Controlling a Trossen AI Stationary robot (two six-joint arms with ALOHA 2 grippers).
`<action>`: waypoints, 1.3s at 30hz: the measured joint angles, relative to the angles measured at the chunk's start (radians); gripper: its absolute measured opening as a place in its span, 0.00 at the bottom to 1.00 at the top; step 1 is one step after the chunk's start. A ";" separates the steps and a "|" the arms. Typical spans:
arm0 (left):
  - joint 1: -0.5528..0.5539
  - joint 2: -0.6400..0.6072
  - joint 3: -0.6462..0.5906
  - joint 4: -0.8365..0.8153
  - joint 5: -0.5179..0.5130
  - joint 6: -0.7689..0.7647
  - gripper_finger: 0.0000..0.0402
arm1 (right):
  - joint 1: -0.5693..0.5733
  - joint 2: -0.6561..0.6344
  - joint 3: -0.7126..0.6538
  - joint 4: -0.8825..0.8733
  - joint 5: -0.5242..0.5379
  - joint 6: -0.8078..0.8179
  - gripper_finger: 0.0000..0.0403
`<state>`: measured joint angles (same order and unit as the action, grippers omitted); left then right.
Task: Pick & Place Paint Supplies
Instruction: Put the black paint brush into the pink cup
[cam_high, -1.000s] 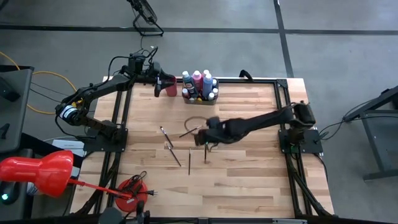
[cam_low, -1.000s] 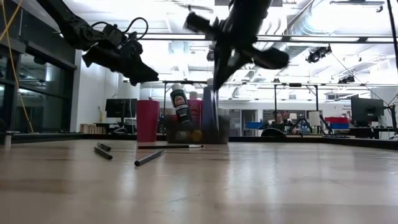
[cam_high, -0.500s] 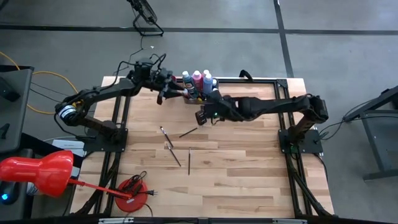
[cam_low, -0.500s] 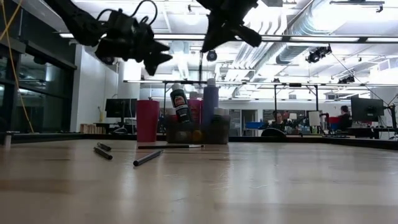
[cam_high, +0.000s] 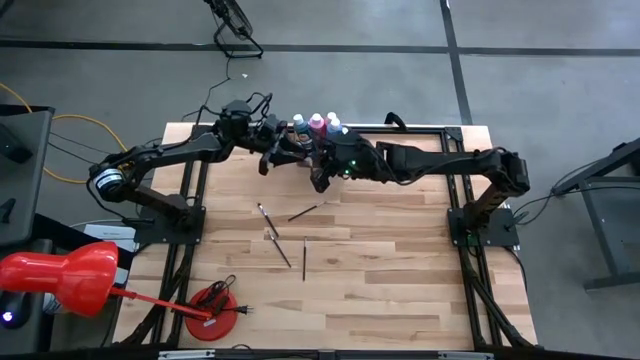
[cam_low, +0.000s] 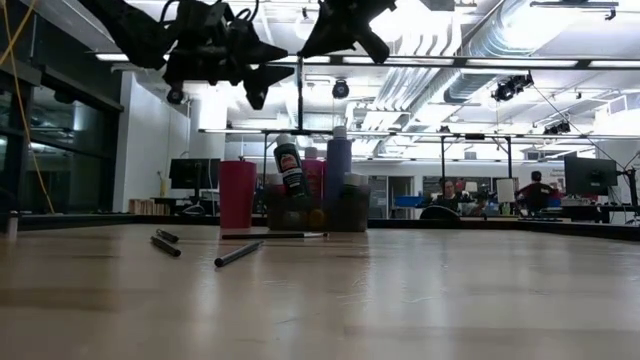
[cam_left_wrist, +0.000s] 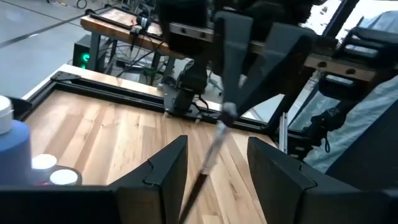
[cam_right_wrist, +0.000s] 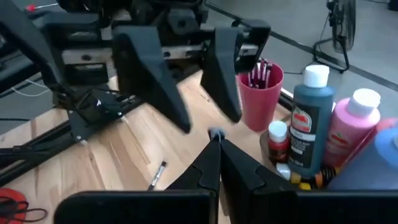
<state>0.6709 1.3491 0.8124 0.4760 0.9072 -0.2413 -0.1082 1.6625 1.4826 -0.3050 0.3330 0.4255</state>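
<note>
Swung the right gripper (cam_high: 322, 180) from mid-table up to the far edge within the last second, clamped on a paintbrush (cam_left_wrist: 210, 155). Brought the left gripper (cam_high: 285, 153) to meet it beside the paint bottles (cam_high: 318, 124), fingers (cam_left_wrist: 165, 171) apart either side of the shaft. Looked like a hand-over toward the pink cup (cam_right_wrist: 260, 99). Needed the left closed squarely on the shaft before any release, else risked a drop. Left other brushes (cam_high: 280, 245) lying mid-table.
</note>
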 joint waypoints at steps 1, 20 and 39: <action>-0.006 0.000 0.000 0.001 -0.005 0.000 0.41 | -0.006 0.000 0.000 0.002 -0.010 -0.008 0.01; -0.056 0.000 0.000 0.003 -0.143 0.000 0.41 | -0.057 0.000 0.000 0.071 -0.135 -0.110 0.01; -0.056 0.000 0.000 0.059 -0.141 0.009 0.04 | -0.059 0.000 0.000 0.079 -0.127 -0.110 0.01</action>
<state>0.6147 1.3491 0.8124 0.5346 0.7664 -0.2324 -0.1669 1.6623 1.4826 -0.2257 0.2057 0.3153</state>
